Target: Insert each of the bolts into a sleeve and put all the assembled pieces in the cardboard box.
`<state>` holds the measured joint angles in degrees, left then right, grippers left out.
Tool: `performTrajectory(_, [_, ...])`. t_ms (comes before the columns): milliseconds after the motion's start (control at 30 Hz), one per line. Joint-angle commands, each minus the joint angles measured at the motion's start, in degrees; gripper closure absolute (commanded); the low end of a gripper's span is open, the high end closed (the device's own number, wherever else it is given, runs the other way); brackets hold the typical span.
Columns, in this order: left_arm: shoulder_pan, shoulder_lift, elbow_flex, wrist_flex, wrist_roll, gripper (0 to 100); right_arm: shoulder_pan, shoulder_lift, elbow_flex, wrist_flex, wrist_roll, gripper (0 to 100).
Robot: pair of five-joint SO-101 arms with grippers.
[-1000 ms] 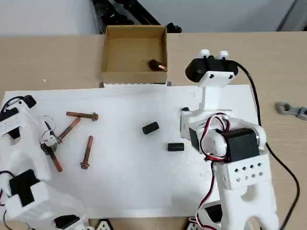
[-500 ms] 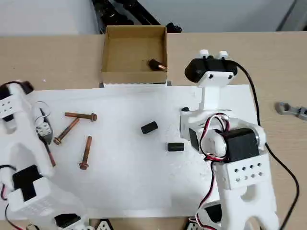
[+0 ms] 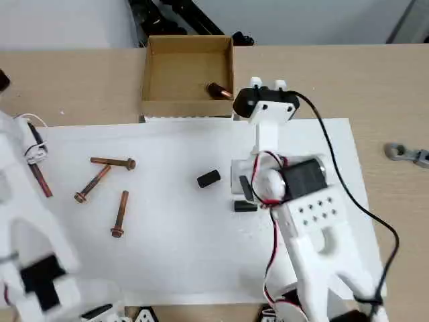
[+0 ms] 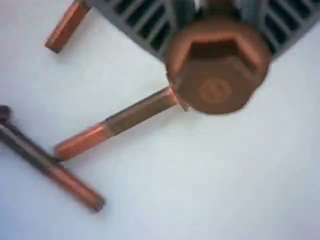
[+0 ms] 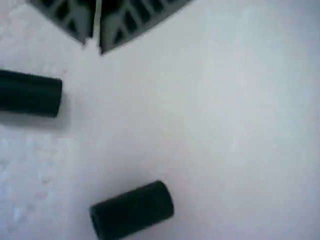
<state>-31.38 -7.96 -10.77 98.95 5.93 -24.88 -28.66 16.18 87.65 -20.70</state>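
Now we are pinching a bolt [image 4: 217,65] in the left gripper [image 4: 210,15]; the right gripper [image 5: 96,30] is sitting pressed together, empty, likely needing to spread squarely over a sleeve [image 5: 132,210].

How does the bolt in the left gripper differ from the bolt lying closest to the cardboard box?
The held bolt is clamped in the left gripper; the loose bolt lies flat on the white sheet. The held bolt slants at the sheet's edge; the loose bolt lies parallel to the front of the cardboard box. Both are copper-coloured, hex-headed, unsleeved.
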Motion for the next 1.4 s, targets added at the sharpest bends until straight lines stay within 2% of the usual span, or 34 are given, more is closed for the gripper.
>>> performTrajectory(0, [1.9,-15.2,4.0,1.4,-2.2,99,-0.4,2.1,-2.2,-1.3,-0.9,99.5])
performTrajectory(200, [1.9,-30.3,13.5,0.3,-3.0,99,-0.5,4.0,-4.7,-0.3,-0.9,99.5])
performTrajectory(367, [1.9,-39.5,25.5,0.3,-7.5,99,-0.5,7.3,-4.0,2.2,-1.2,99.5])
performTrajectory(600, [1.9,-52.7,34.6,-0.7,-8.9,99,-2.4,15.8,-5.7,-3.9,-17.0,99.5])
performTrajectory(800, [1.9,-61.0,37.9,-3.6,-8.7,99,-3.6,22.8,-5.5,-8.7,-26.3,99.5])
performTrajectory(967, [1.9,-64.7,39.3,-4.7,-8.5,99,-4.9,29.1,-5.8,-14.5,-31.5,99.4])
performTrajectory(1200, [1.9,-65.1,39.3,-5.4,-8.4,99,-8.6,30.2,-7.1,-21.7,-35.8,99.2])
performTrajectory(1267, [1.9,-65.1,39.3,-6.3,-8.4,99,-8.7,30.6,-9.1,-22.3,-38.1,95.9])
performTrajectory(1367, [1.9,-65.1,39.3,-6.8,-6.3,99,-8.7,30.6,-10.5,-22.0,-41.7,85.0])
